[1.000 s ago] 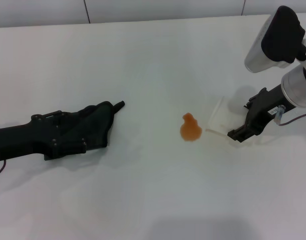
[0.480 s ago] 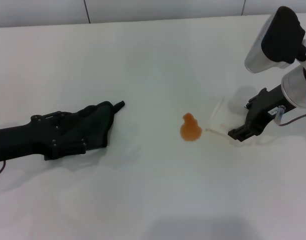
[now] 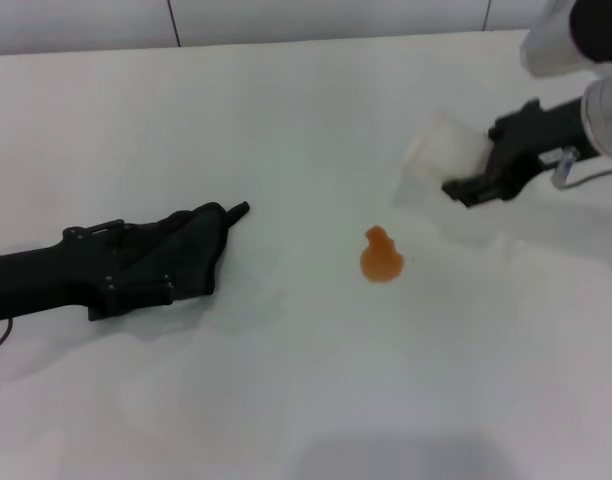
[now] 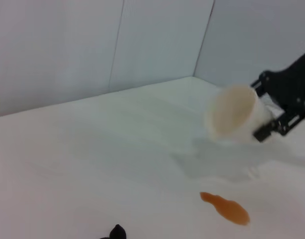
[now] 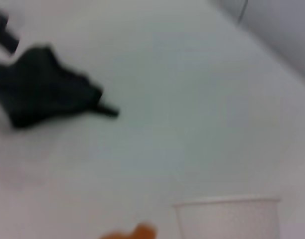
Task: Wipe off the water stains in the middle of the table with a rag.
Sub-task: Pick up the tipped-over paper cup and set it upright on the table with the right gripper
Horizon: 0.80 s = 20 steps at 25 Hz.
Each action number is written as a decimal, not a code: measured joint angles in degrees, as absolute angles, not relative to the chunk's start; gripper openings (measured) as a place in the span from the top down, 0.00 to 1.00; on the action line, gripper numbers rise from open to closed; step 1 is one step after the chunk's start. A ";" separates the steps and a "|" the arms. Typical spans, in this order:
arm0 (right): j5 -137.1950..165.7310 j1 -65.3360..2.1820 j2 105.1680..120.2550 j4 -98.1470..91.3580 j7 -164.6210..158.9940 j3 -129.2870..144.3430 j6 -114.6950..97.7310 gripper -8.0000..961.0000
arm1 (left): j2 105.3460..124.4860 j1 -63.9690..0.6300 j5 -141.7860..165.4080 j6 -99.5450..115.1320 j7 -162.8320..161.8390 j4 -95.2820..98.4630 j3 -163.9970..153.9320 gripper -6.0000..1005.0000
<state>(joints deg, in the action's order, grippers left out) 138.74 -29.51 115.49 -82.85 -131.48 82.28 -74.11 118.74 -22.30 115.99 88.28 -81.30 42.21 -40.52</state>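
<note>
1. We see the stain, one orange blob with a smaller lobe on top, mid-table. It also shows in the left wrist view and at the edge of the right wrist view.
2. The rag, a dark cloth with a pointed corner, lies on the table well to the left of the stain, apart from it. Right wrist view shows it too.
3. Left gripper lies low at the rag and overlaps it; black on black, but its fingers are apart.
4. Right gripper is at the far right, beyond the stain, fingers clamped on a white cup.
5. The cup is tipped on its side, mouth facing left, and looks raised off the table; left wrist view shows the open mouth.
6. Cup and stain are apart, not touching.
</note>
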 joint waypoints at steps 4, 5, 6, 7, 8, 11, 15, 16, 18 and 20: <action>136.30 -26.83 115.48 -84.61 -130.73 83.18 -68.13 0.32 | 118.76 -22.32 115.87 88.30 -81.30 42.23 -40.51 0.16; 134.97 -25.64 115.49 -84.60 -129.85 84.09 -65.31 0.32 | 118.78 -22.33 115.87 88.30 -81.30 42.24 -40.48 0.16; 133.62 -24.70 115.49 -84.43 -128.81 84.99 -62.99 0.32 | 118.79 -22.32 115.86 88.30 -81.30 42.24 -40.45 0.16; 132.27 -23.78 115.48 -84.18 -127.75 85.80 -60.76 0.32 | 118.81 -22.33 115.85 88.29 -81.30 42.24 -40.40 0.16; 130.70 -22.95 115.48 -83.89 -126.61 86.65 -58.62 0.32 | 118.82 -22.35 115.85 88.28 -81.30 42.23 -40.38 0.16; 125.00 -20.76 115.42 -82.76 -123.07 88.49 -52.83 0.32 | 118.82 -22.46 115.83 88.23 -81.30 42.22 -40.41 0.16; 115.03 -19.80 115.40 -79.75 -117.04 89.25 -48.68 0.32 | 118.83 -22.49 115.83 88.20 -81.30 42.23 -40.34 0.16; 110.70 -19.64 115.40 -78.25 -113.92 89.24 -47.86 0.32 | 118.83 -22.46 115.83 88.18 -81.30 42.20 -40.28 0.16; 104.95 -19.53 115.37 -76.05 -110.31 88.91 -47.46 0.32 | 118.82 -22.28 115.86 88.14 -81.30 42.20 -40.18 0.16; 98.66 -19.40 115.28 -72.85 -105.78 87.99 -47.75 0.32 | 118.79 -22.07 115.90 88.10 -81.30 42.27 -40.13 0.16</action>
